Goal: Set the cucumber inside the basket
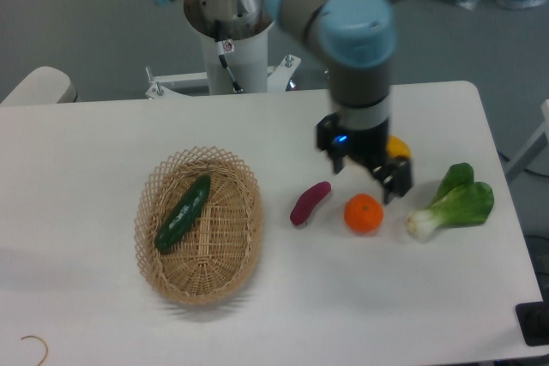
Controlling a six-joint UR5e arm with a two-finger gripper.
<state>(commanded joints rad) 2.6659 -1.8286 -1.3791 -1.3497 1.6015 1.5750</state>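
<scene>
Lower left: cucumber (183, 213) lies diagonally inside basket (199, 225), long axis lower-left to upper-right | Centre-right: gripper (371, 173) hangs empty above the orange (363, 213), fingers apart, cucumber well to its left | Task appears complete.

Glossy, smooth cucumber (183, 213), rough woven wicker basket (243, 256), and a seemingly matt white table (94, 143).

i see a dark green glossy cucumber (183, 213) against the light tan lattice weave of the basket (242, 250). on the white table (86, 160): purple sweet potato (310, 202), orange fruit (364, 213), green-leafed, white-stemmed bok choy (453, 201). black gripper (370, 175), blue-capped grey arm (356, 36).
</scene>
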